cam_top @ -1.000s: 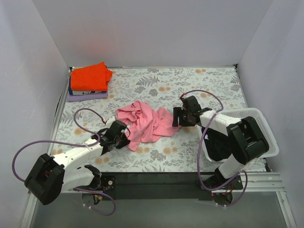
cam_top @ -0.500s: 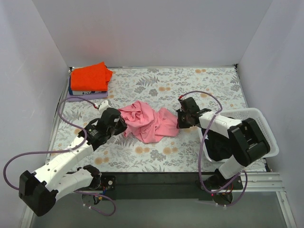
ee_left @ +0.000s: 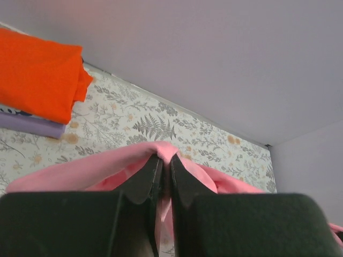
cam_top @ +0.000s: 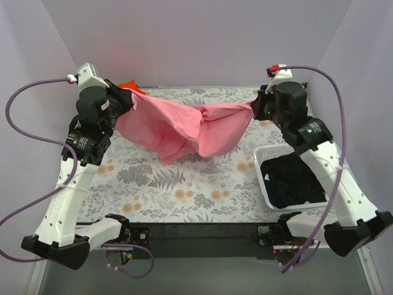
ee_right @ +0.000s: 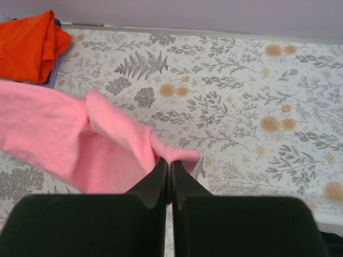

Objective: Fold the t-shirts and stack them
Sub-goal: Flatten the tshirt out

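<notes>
Left claw (ee_left: 165,160) clenched on pink shirt (cam_top: 184,126) edge; right claw (ee_right: 167,163) clenched on opposite edge. Shirt hung stretched between them, twisted middle sagging, perhaps clear of bench (cam_top: 202,190). Wrist views showed orange shirt (ee_left: 37,80) folded at far left corner; top view mostly hid it behind left arm (cam_top: 73,172).

The light pink soft cloth t-shirt (cam_top: 184,126) is one plain colour throughout. Under it, the flat table cover (cam_top: 202,184) is white, printed with grey ferns and pale orange flowers. Beyond the pink shirt's left end, a folded bright orange-red cloth t-shirt (ee_left: 37,80) lies plain on a lilac folded garment (ee_left: 27,126). Right of the pink shirt, the white plastic mesh basket (cam_top: 261,175) holds black cloth (cam_top: 291,184).
</notes>
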Controlling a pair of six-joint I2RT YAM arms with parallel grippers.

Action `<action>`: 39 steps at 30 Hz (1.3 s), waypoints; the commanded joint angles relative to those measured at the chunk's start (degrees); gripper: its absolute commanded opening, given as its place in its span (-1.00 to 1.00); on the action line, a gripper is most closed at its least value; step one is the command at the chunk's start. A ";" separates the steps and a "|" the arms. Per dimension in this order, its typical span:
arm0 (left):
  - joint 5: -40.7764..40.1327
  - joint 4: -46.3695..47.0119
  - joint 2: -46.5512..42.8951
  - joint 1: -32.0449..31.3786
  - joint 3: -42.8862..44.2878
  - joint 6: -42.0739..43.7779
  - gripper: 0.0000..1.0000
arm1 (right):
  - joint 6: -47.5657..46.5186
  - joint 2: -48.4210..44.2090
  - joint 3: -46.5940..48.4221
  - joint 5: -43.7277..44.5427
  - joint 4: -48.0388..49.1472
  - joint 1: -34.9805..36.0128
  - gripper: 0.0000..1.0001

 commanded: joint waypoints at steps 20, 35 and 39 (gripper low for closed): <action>6.66 1.21 4.73 1.81 -11.77 5.20 -1.00 | -4.26 21.55 16.14 -2.13 -1.70 -5.49 -0.39; 10.00 1.38 12.20 9.19 -15.64 9.69 -1.00 | 8.12 -0.30 -22.85 -5.91 6.91 16.47 0.43; 11.15 3.22 12.65 10.86 -16.60 11.53 -1.00 | 11.55 0.31 -30.50 -5.29 8.75 19.81 0.40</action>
